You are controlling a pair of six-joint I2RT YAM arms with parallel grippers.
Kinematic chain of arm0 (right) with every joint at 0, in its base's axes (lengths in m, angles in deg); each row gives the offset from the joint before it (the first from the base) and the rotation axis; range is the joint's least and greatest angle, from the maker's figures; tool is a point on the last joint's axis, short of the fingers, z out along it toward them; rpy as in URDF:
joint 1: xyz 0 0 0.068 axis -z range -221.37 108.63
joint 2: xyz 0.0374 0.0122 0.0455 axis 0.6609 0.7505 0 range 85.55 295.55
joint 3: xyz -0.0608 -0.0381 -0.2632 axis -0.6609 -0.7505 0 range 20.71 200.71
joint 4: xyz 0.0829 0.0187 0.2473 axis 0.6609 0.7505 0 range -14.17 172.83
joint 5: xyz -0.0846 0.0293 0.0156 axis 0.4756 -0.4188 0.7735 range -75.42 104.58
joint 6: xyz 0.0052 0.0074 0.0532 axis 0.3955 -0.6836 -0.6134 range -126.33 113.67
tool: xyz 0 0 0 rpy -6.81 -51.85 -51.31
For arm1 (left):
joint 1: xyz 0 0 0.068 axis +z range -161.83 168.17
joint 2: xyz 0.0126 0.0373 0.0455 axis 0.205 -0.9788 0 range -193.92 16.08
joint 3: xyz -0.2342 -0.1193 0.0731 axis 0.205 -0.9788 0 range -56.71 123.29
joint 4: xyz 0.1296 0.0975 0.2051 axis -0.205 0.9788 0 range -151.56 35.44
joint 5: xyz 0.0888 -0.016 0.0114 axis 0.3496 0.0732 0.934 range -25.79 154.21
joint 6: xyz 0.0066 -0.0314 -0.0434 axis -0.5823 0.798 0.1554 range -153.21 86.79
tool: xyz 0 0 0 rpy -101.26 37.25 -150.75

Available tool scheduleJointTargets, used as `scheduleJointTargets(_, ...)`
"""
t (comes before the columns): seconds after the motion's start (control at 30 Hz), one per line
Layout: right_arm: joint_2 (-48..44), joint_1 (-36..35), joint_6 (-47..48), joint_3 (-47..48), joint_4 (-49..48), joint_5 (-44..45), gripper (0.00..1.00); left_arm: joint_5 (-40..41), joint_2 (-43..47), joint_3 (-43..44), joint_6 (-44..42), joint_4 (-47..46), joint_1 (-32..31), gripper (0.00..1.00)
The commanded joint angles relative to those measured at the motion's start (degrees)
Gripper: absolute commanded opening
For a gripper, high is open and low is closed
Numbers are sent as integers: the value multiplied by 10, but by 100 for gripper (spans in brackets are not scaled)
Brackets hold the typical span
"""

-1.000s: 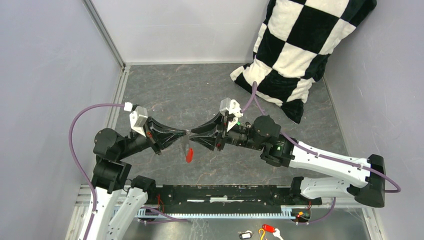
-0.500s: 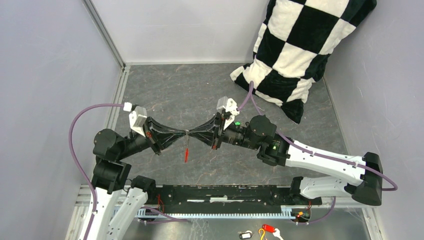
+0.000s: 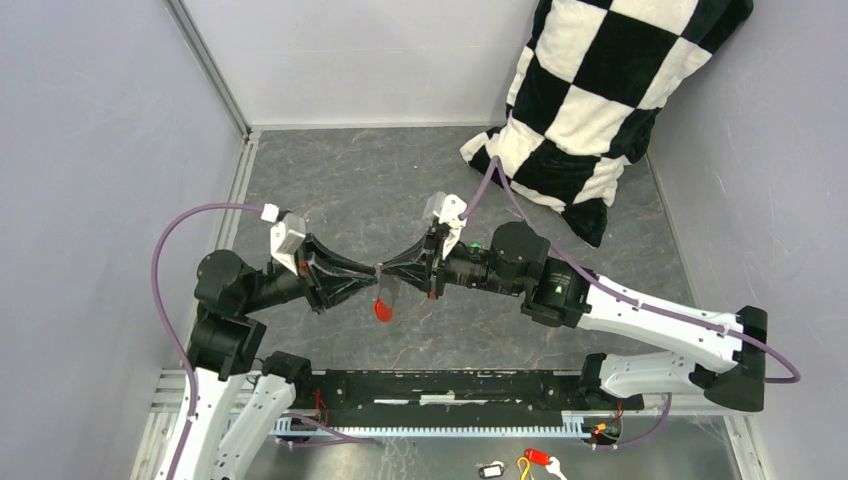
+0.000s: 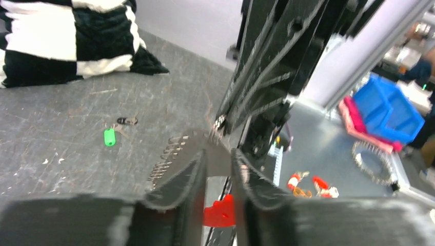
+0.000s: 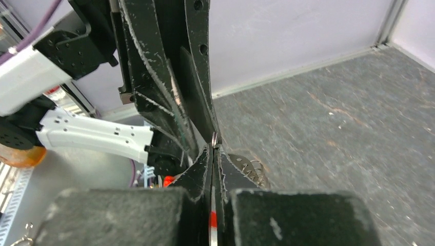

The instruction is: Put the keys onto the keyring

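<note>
Two pincers tip to tip above the middle of the counter (image 3: pixel 330 190) in the top view: left pincer (image 3: pixel 371 272) from one side, right pincer (image 3: pixel 387 270) from the other. Just beneath the meeting point, the red key (image 3: pixel 383 309), hanging. Of the other two keys, only a bit of the green one in sight from up here, beside the right pincer.

From the left wrist: fingers a narrow gap apart, red key (image 4: pixel 219 214) showing low in that gap. Cannot tell whether anything is gripped. Keyring (image 4: pixel 166 155) as a row of small silvery loops along the edge of a grey plate beyond the fingers. Green key (image 4: pixel 109 137) and dark metal key (image 4: pixel 127 121) side by side on the counter, well apart from both pincers. Beyond the counter edge, a blue bin (image 4: pixel 392 110), contents unclear.

From the right wrist: fingers pressed together on a thin silvery edge, a wire loop poking out at the tips. More keyring (image 5: pixel 245 165) coiled just beside, a sliver of red lower down.
</note>
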Motion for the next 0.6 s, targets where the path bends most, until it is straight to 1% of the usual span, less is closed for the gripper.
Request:
scheduleJointTargets(0.0, 7, -2, 70, 100, 172, 31, 0, -71, -30, 38, -104, 74, 1, 37)
scheduleJointTargets(0.1, 29, -2, 105, 162, 285, 34, 0, -88, -55, 80, -236, 180, 1, 52)
scheduleJointTargets(0.17, 43, -2, 121, 193, 339, 28, 0, -98, -74, 99, -313, 247, 1, 61)
scheduleJointTargets(0.23, 60, -1, 136, 224, 388, 12, 0, -104, -90, 113, -369, 294, 1, 66)
scheduleJointTargets(0.33, 89, -2, 158, 271, 458, -6, 0, -106, -112, 127, -445, 347, 1, 68)
scheduleJointTargets(0.43, 111, -1, 164, 299, 496, -31, 0, -113, -130, 136, -536, 388, 1, 67)
scheduleJointTargets(0.57, 129, -1, 162, 321, 513, -60, 0, -124, -147, 135, -605, 387, 1, 63)
